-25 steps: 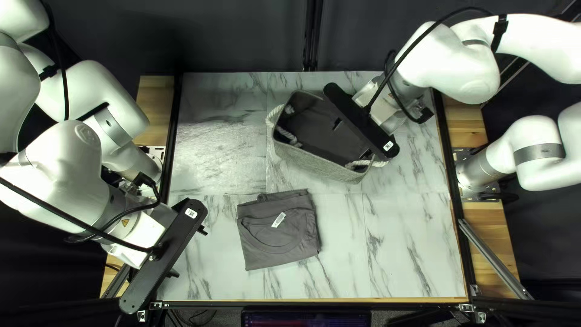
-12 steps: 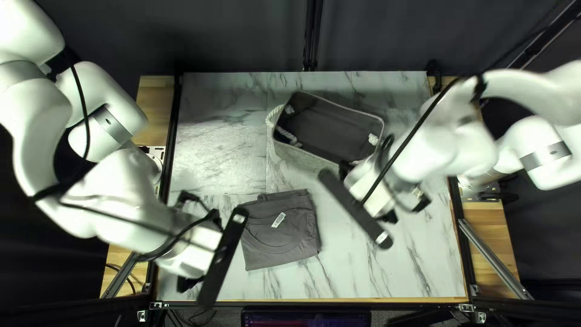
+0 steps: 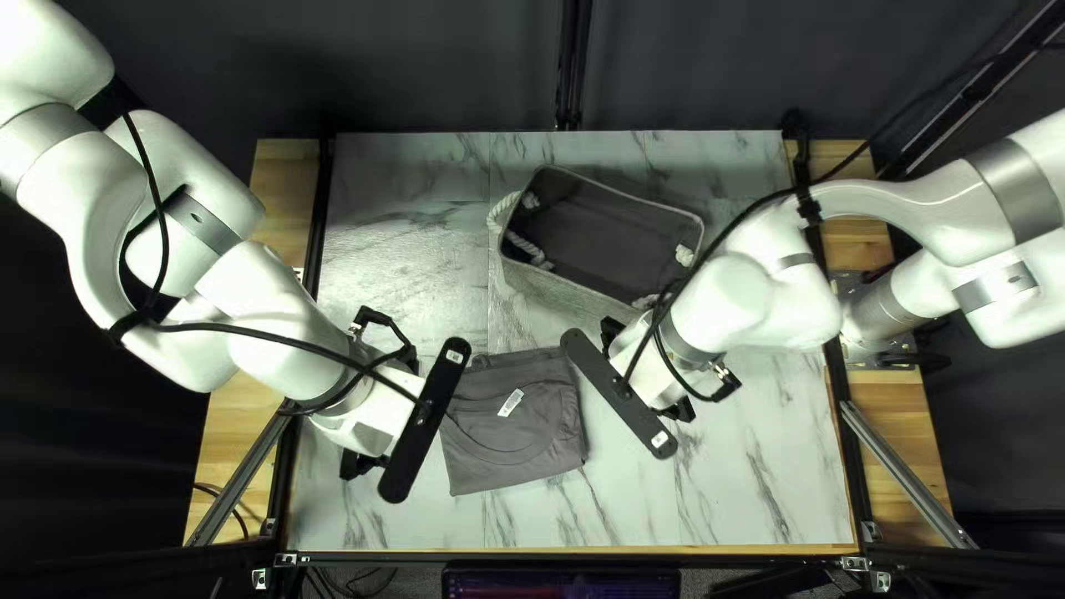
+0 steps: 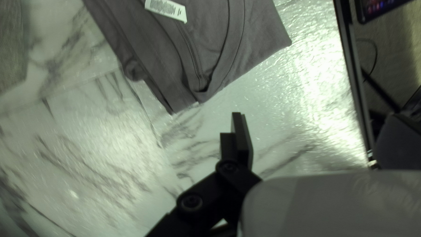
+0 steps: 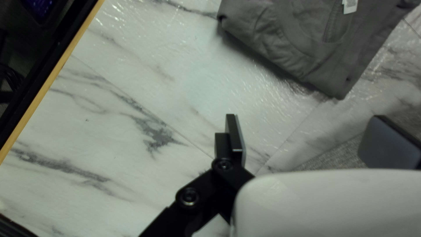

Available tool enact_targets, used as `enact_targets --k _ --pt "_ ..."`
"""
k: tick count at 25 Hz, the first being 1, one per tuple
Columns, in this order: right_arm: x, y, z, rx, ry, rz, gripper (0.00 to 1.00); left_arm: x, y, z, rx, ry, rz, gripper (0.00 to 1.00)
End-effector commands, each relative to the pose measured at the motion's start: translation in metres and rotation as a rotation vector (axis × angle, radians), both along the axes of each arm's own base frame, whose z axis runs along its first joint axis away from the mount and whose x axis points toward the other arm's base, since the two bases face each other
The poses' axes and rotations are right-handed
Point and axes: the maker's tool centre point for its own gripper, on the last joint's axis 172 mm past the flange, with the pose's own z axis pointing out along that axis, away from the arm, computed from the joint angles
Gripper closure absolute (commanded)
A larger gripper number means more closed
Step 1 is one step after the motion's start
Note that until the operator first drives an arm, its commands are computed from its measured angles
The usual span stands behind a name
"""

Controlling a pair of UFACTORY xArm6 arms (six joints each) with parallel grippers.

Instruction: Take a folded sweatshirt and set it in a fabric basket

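A folded gray sweatshirt [image 3: 516, 442] lay flat on the marble-patterned table [image 3: 399, 244] between the two claws of a pair of white robot arms, its white tag [image 3: 510, 403] facing up. Behind it, toward the dark curtain [image 3: 444, 67], a fabric basket [image 3: 560, 294] stood upright, its dark interior open to the camera and its rope handle [image 3: 501, 211] curving out at the left of the top left view. The sweatshirt rested on the table, outside the basket and near its outer wall.

The left claw [image 3: 368, 394] hung released above the table beside the sweatshirt, its fingers spread wide. From the left wrist, the folded cloth appeared ahead of one of the two fingers in sight, a corner near the fingertip but apart from it; the other finger showed at the right edge, above the mount.

Across the cloth, the right claw [image 3: 646, 374] was also released, poised between the sweatshirt and the right arm's base. The right wrist view showed its two black fingers standing well apart over the table, with the sweatshirt ahead of them and the basket's woven gray side partly behind one finger. At the table's near edge, part of a screen [image 3: 560, 584] showed.
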Motion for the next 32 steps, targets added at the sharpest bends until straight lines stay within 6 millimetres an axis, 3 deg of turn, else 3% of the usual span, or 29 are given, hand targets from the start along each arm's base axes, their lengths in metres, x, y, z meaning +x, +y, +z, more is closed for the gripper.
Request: enact_targets --k 1,5,9,16,25,32 --pt "0.003 0.002 -0.010 0.028 0.004 0.010 0.00 0.004 -0.005 -0.008 0.048 -0.030 -0.116 0.00" --pt "0.002 0.002 -0.012 0.040 0.006 0.014 0.00 0.013 -0.008 -0.017 0.048 -0.018 -0.165 0.00" --pt "0.004 0.006 -0.013 0.052 0.012 0.011 0.00 0.005 -0.003 -0.018 0.040 -0.019 -0.158 0.00" --pt "0.021 0.010 -0.035 0.039 0.045 -0.016 0.00 0.000 0.002 -0.019 0.032 -0.025 -0.142 0.00" --pt "0.021 -0.005 -0.027 -0.089 0.026 -0.089 0.00 -0.013 0.002 -0.010 0.040 -0.065 -0.108 0.00" --pt "0.018 -0.007 -0.033 -0.113 0.018 -0.078 0.00 -0.012 0.002 -0.010 0.035 -0.067 -0.082 0.00"
